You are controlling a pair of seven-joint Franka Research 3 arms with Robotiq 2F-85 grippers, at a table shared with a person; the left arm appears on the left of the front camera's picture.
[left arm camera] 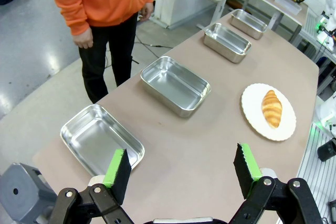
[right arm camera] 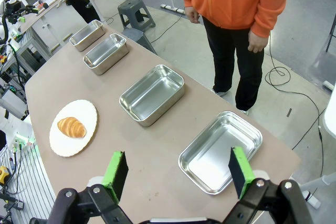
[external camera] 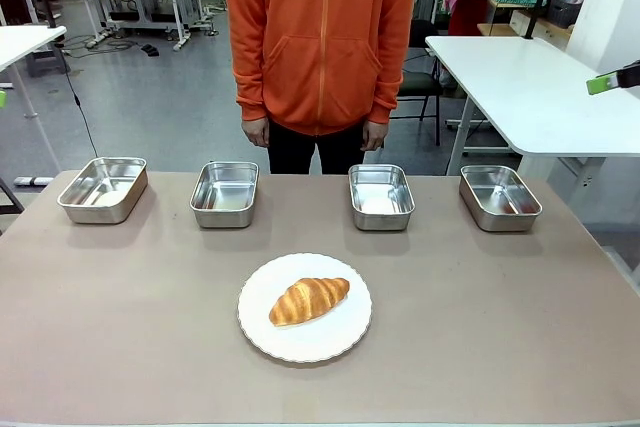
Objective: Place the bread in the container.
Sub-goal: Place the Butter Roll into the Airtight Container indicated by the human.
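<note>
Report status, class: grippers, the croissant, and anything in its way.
Left gripper open, empty; right gripper open, empty. Croissant on white plate, untouched. Four steel pans empty along far edge. Nothing blocking; person at far side, hands down.

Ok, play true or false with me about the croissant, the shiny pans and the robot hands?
1. The golden-brown croissant lies on the round white scalloped plate. True.
2. Four shallow rectangular steel pans stand in a row. True.
3. One pan holds bread. False: all are empty.
4. The left gripper is open. True.
5. The right gripper grips the croissant. False: it is open, holding nothing.
6. The person in the orange hoodie touches a pan. False: the person touches nothing.
</note>
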